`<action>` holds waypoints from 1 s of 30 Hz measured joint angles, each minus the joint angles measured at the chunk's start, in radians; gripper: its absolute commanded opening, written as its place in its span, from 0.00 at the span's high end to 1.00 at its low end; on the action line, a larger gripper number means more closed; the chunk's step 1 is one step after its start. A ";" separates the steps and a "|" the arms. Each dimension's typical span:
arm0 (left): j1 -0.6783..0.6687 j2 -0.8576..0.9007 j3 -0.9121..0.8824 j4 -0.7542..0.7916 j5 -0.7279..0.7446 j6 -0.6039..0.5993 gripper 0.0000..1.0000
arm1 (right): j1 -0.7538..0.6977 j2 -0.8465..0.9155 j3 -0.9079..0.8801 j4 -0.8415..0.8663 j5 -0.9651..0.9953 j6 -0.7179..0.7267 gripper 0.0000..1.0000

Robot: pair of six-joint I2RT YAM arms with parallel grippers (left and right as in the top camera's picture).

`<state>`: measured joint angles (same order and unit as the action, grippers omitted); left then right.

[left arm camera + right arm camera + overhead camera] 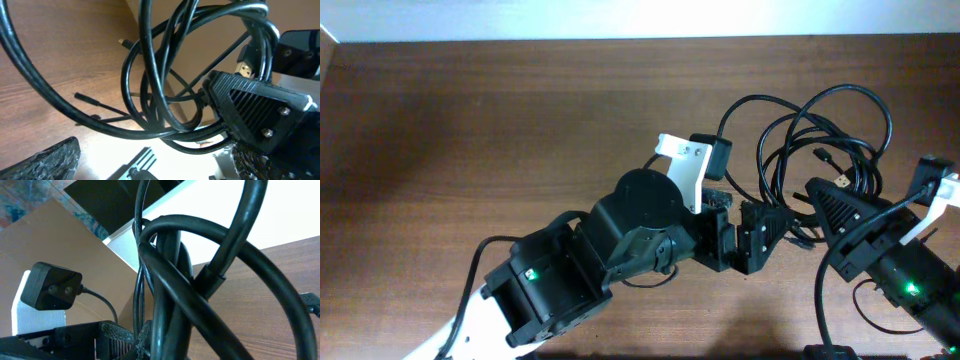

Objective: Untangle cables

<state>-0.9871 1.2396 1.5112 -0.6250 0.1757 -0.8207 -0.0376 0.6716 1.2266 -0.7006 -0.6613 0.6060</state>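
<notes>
left gripper [745, 235] found spread, nothing held | right gripper [820, 198] pressed together on the cables [170, 295] (one knotted bundle) | loops seen just beyond both grippers, over the tabletop [470, 120] | judged light, limp, springy; one outer strand best taken near a plug

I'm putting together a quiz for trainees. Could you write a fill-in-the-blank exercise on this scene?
1. The cables are ___ in colour.
2. The right tool is ___ on the cables.
3. The left tool stands ___, gripping nothing.
4. The table is made of ___.

Missing words: black; shut; open; wood.
</notes>
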 measured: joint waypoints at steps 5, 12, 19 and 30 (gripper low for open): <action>0.000 0.000 0.000 0.016 0.000 -0.010 0.34 | 0.000 0.000 0.000 0.003 -0.050 0.000 0.96; 0.000 0.000 0.000 0.021 -0.003 -0.025 0.59 | 0.000 0.000 0.000 0.006 -0.109 -0.017 0.96; 0.000 0.000 0.000 0.021 -0.026 -0.025 0.73 | 0.000 0.000 0.000 -0.012 -0.135 -0.078 0.96; 0.000 -0.002 0.000 0.021 -0.027 -0.025 0.84 | 0.000 0.000 0.000 -0.037 -0.142 -0.170 0.96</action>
<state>-0.9871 1.2381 1.5112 -0.6037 0.1482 -0.8459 -0.0376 0.6716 1.2266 -0.7372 -0.8028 0.4362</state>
